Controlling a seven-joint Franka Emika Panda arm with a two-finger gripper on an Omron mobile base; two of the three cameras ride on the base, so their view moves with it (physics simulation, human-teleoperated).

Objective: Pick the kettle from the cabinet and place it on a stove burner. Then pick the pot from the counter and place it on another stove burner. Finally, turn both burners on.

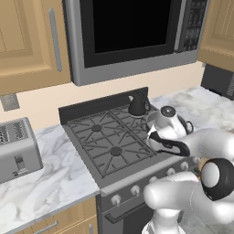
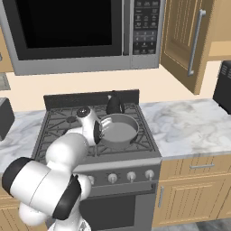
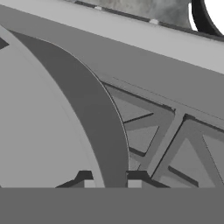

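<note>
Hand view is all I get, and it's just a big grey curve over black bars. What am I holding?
Observer: That curve is the rim of the pot. The gripper is shut on it, on the side towards the middle of the stove.
Operator: Is the pot on the stove?
Observer: Yes, it sits on the front right grate.
Operator: Where's the kettle?
Observer: The kettle stands just behind the pot, on the back right burner.
Operator: Is the cabinet closed?
Observer: No, the cabinet door up on the right stands open.
</note>
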